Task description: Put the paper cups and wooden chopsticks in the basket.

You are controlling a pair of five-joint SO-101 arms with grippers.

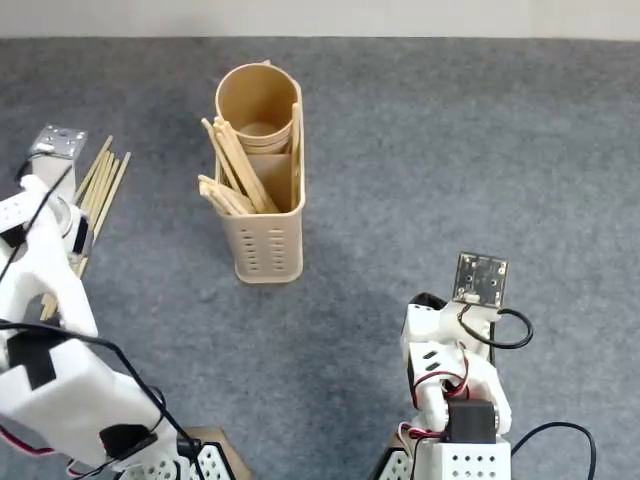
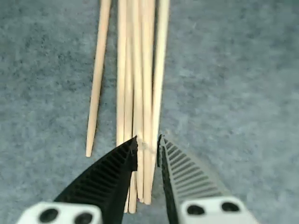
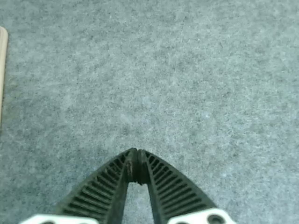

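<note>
At the counter's (image 1: 400, 150) left edge: loose chopsticks (image 1: 103, 180) lie flat in a tight bundle, with one stick (image 2: 96, 79) a little apart beside it. The long axis runs from the near-left toward the far edge, tilted slightly right.

Left end effector (image 2: 147, 142) is right over the bundle's near end. Jaws are a narrow gap apart, and the gap is in line with the sticks, so closing goes across the long axis. A couple of sticks show in the gap and the rest sit under the left jaw. Can't tell if the pads already bear on wood. My read: the grip is close to the stick ends, so expect the far ends to droop on lift, and only part of the bundle comes up.

Basket (image 1: 262, 250) stands upright at the far middle of the counter, to the right of the loose sticks. Paper cups (image 1: 255, 105) are nested in its far compartment and more chopsticks (image 1: 235, 180) lean in the near one. Bare counter lies between bundle and basket, so the path is open. There's still room in the near compartment, but the entry is narrow and needs the sticks near vertical.

Right end effector (image 3: 135, 156) is pinched together on nothing, over bare counter near the near edge, right of middle and well apart from the sticks. Left arm (image 1: 50, 290) is clearly the nearer one.
</note>
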